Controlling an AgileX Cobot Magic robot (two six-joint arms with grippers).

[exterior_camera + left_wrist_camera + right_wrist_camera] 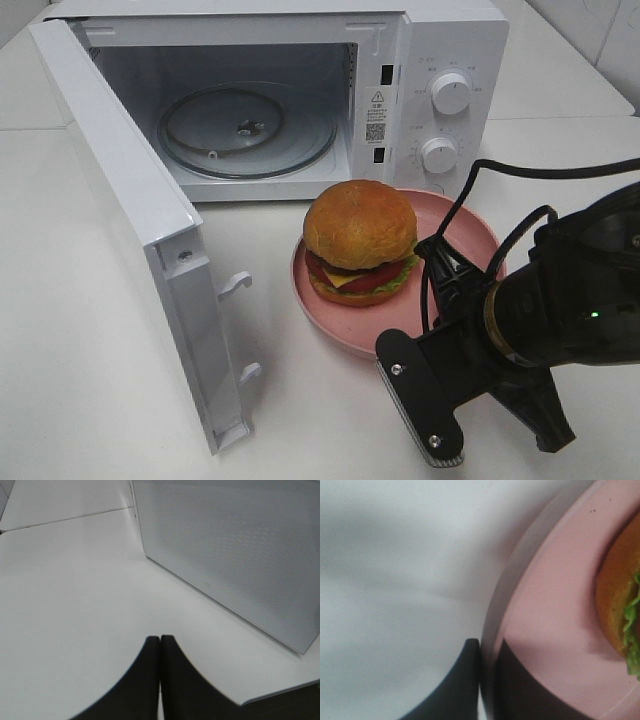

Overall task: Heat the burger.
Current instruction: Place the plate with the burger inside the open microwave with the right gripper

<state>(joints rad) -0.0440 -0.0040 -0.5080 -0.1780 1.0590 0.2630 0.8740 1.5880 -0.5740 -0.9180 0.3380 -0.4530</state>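
The burger (360, 240), with a golden bun, lettuce, tomato and cheese, sits on a pink plate (470, 235) on the white table in front of the open microwave (450, 60). My right gripper (392, 350) is at the plate's near rim. In the right wrist view it (487, 650) is closed on the pink rim (550, 605), one finger outside and one over the plate, with the burger's edge (620, 580) beside it. My left gripper (160, 640) is shut and empty over bare table, out of the high view.
The microwave door (130, 200) stands swung open toward the front left, and its perforated panel (235, 545) shows close to my left gripper. The glass turntable (245, 130) lies inside the cavity. Black cables (520, 170) arc over the plate's right side.
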